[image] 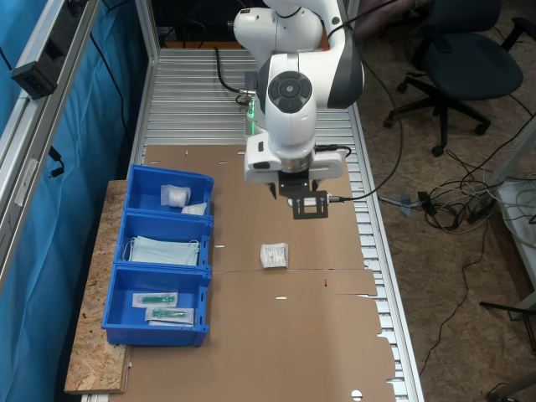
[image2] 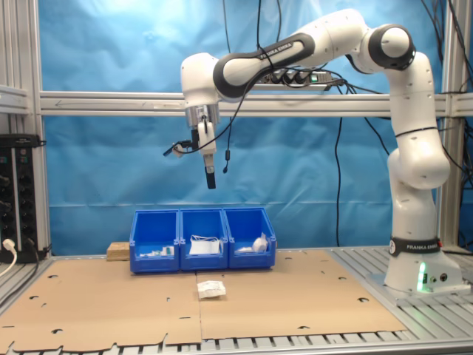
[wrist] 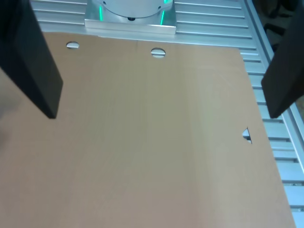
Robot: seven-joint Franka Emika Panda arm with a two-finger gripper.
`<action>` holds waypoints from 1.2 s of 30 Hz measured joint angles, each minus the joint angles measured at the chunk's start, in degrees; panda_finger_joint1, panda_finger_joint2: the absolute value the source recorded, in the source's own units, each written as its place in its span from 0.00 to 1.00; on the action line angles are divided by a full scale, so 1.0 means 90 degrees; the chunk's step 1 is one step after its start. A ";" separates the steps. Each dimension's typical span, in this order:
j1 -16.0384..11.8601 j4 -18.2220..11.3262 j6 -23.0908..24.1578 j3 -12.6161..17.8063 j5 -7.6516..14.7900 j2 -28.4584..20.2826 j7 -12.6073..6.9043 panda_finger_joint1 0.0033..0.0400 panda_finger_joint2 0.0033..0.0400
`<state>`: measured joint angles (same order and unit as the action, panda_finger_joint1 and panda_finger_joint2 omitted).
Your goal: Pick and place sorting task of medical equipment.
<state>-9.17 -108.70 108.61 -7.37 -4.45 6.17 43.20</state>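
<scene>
The pincer (image2: 210,180) hangs spread and empty high above the counter (image2: 295,296); the white packet (image2: 211,289) lies flat far below it

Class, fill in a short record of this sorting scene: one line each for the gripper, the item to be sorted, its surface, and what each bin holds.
gripper: open, holding nothing, raised high above the table
white packet: lying flat on the cardboard, outside the bins
blue bins: three in a row at the cardboard's edge
bin contents: syringe packets; face masks; white items
</scene>
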 joint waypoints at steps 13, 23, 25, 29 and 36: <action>-0.0003 -0.1299 0.1891 -0.0001 0.0000 0.0262 0.0000 1.00 1.00; -0.0003 -0.1732 0.3018 -0.0014 0.0000 0.0584 0.0000 1.00 1.00; -0.0003 -0.1760 0.3202 -0.0018 0.0000 0.0676 0.0000 1.00 1.00; -0.0003 -0.1792 0.3540 -0.0022 0.0000 0.0885 0.0000 1.00 1.00; -0.0003 -0.1821 0.3976 -0.0029 0.0000 0.1245 0.0000 1.00 1.00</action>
<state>-9.20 -125.09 144.39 -7.63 -4.45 17.38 43.20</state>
